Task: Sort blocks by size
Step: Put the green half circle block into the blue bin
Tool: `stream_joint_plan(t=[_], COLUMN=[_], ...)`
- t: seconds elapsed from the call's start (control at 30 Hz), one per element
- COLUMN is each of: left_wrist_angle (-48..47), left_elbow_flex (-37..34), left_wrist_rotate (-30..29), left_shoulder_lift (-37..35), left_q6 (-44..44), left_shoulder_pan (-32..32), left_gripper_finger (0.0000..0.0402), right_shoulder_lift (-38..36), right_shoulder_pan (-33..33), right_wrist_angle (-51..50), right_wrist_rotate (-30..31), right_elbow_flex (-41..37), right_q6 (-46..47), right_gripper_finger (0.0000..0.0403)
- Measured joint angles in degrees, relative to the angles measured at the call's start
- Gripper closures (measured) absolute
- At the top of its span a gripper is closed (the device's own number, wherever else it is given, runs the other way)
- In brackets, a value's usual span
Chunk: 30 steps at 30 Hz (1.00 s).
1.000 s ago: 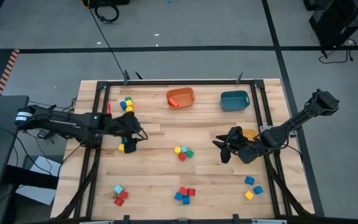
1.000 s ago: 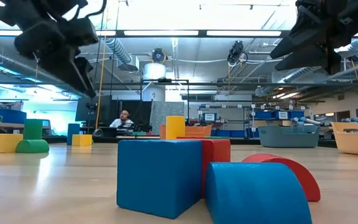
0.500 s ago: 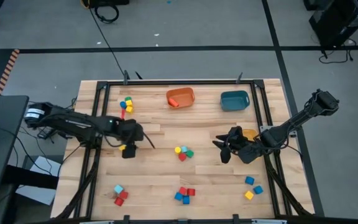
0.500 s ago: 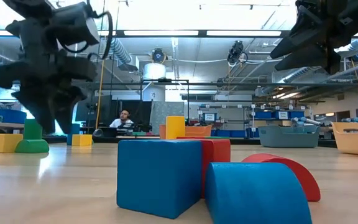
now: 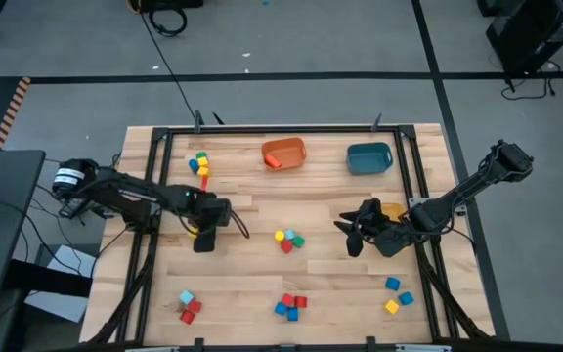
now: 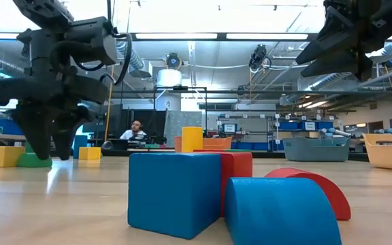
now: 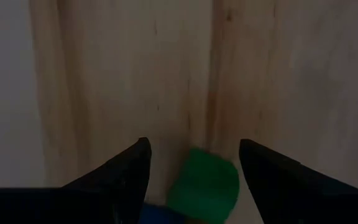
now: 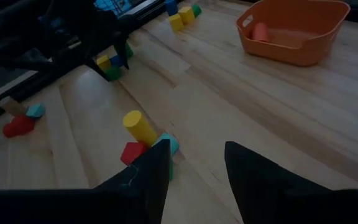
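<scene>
My left gripper point(image 5: 203, 238) points down, open, over a small group of blocks at the table's left. In the left wrist view its fingertips point(image 7: 193, 144) stand on either side of a green block point(image 7: 204, 190), with a blue block point(image 7: 157, 215) beside it; neither finger touches them. In the low view it point(image 6: 50, 146) hangs just above the table beside a yellow block point(image 6: 4, 156). My right gripper point(image 5: 352, 238) waits open at the right, above the table point(image 8: 196, 146). Other groups of blocks lie at the middle point(image 5: 286, 238), far left point(image 5: 198, 164) and near edge point(image 5: 288, 305).
An orange bin point(image 5: 283, 153) with a red piece in it and a teal bin point(image 5: 368, 157) stand at the far edge. A yellow bin point(image 5: 393, 209) is partly hidden by my right arm. More blocks lie near left point(image 5: 189, 305) and near right point(image 5: 396, 293).
My left gripper has tipped over to point down and has come down toward the table's near edge, over the small group of blocks at the left. My right arm has kept still, and no block has moved.
</scene>
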Motion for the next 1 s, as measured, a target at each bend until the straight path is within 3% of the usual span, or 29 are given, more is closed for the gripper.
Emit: stream_joint_plan(t=[0.3, 0.6, 1.0], left_wrist_angle=[-4.6, -11.3, -11.0], left_elbow_flex=[2.7, 2.7, 3.7], left_wrist_rotate=[0.0, -0.2, -0.5], left_shoulder_lift=[0.0, 4.5, 8.1], left_q6=[0.3, -6.0, -5.6], left_shoulder_pan=[-0.1, -0.4, -0.4], left_gripper_finger=[0.0149, 0.0149, 0.0149], right_shoulder_lift=[0.0, 0.0, 0.0], right_shoulder_pan=[0.0, 0.0, -0.1], right_wrist_angle=[0.0, 0.0, 0.7], right_wrist_rotate=[0.0, 0.0, 0.0], right_elbow_flex=[0.0, 0.0, 0.0], right_q6=[0.0, -0.2, -0.2], right_gripper_finger=[0.0236, 0.0237, 0.0237])
